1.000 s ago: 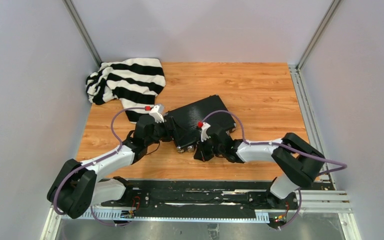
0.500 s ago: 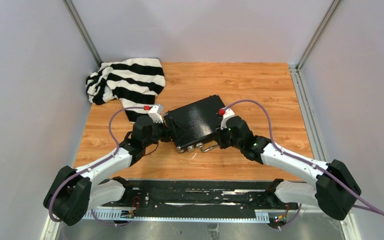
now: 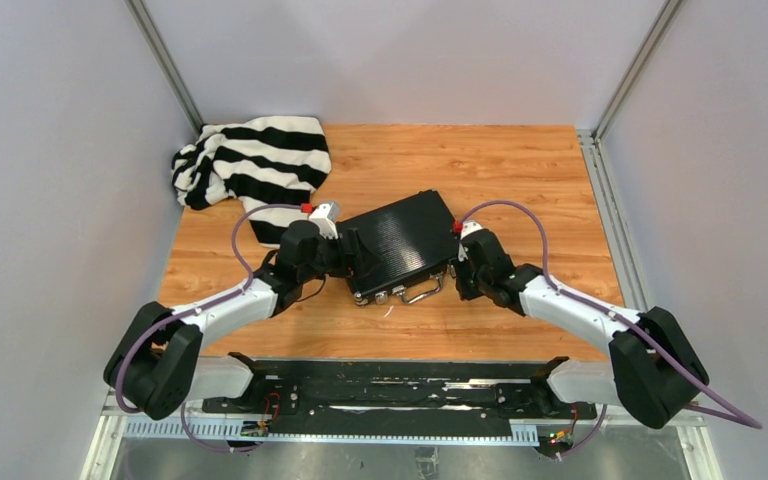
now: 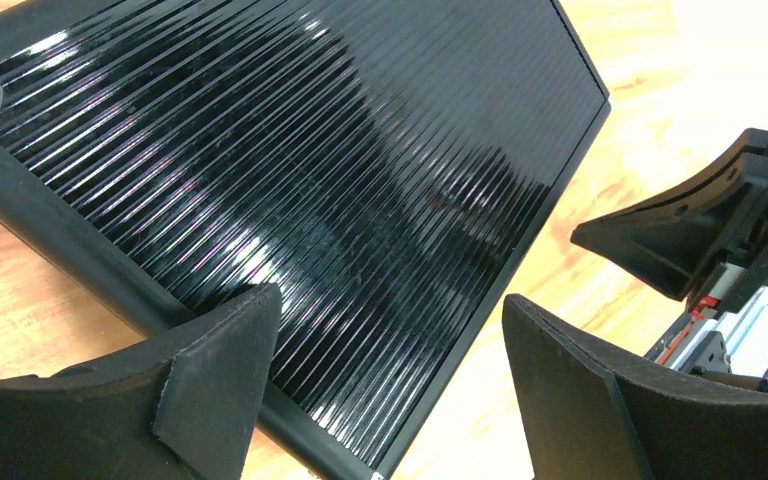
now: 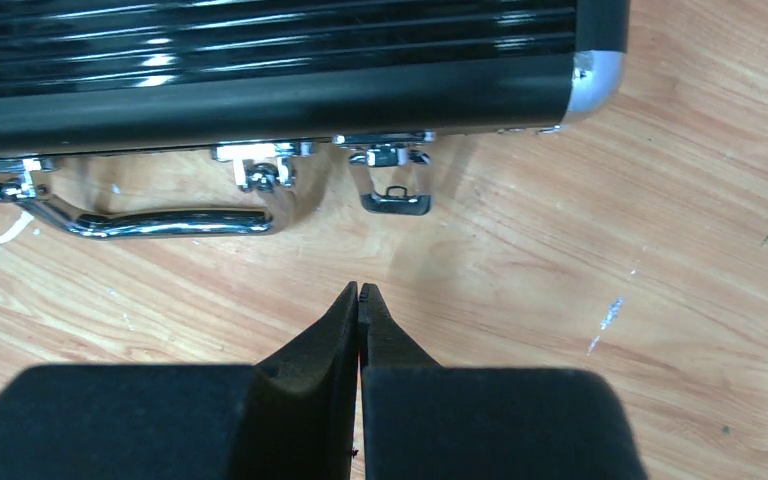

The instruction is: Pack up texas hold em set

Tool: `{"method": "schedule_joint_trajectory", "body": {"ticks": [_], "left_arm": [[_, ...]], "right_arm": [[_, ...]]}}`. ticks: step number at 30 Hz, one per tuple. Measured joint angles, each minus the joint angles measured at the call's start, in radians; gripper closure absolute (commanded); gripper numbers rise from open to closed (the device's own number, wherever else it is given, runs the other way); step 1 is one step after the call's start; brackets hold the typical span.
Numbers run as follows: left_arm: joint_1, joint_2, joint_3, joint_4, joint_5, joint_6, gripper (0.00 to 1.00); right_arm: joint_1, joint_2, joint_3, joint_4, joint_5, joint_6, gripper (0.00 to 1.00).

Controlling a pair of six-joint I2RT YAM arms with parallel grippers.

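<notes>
Black ribbed case [image 3: 400,243] lies shut mid-table [image 3: 520,170], chrome handle [image 5: 160,222] & latch [image 5: 392,190] facing the arms. Left gripper [image 4: 385,310] is spread wide over the lid's L end, nothing held. Right gripper [image 5: 360,290] is pinched tight, empty, just off the front edge below that latch. Striped cloth [image 3: 260,165] is bunched far-left, its tail near the L wrist.

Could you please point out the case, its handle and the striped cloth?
Case [image 3: 400,240]: top view, middle of the ribbed lid.
Handle [image 5: 160,222]: right wrist view, its metal bar.
Cloth [image 3: 260,165]: top view, middle of the heap.
</notes>
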Motion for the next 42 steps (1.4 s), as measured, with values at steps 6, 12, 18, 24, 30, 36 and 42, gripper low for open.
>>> {"method": "schedule_joint_trajectory", "body": {"ticks": [6,12,18,24,30,36,42], "left_arm": [[-0.001,-0.008,-0.006,0.0,-0.016,0.0,0.14],[-0.001,-0.066,-0.037,-0.021,-0.034,0.005,0.14],[-0.001,-0.15,-0.056,-0.079,-0.065,0.027,0.14],[0.0,-0.197,-0.056,-0.103,-0.087,0.03,0.13],[0.003,-0.279,-0.071,-0.166,-0.227,-0.012,0.13],[0.053,-0.365,-0.097,-0.269,-0.393,-0.077,0.29],[0.082,-0.288,-0.094,-0.339,-0.437,-0.126,0.33]], "right_arm": [[-0.038,0.063,0.026,0.006,-0.002,-0.01,0.99],[-0.087,0.218,0.067,0.096,-0.049,-0.015,0.99],[-0.09,0.163,0.06,0.11,-0.066,-0.02,0.99],[-0.09,-0.082,0.051,0.089,-0.036,-0.05,0.99],[-0.164,-0.128,0.056,0.114,-0.011,-0.069,0.51],[-0.275,0.059,0.118,0.116,0.016,-0.043,0.55],[-0.31,0.2,0.167,0.138,0.002,-0.014,0.59]]}}
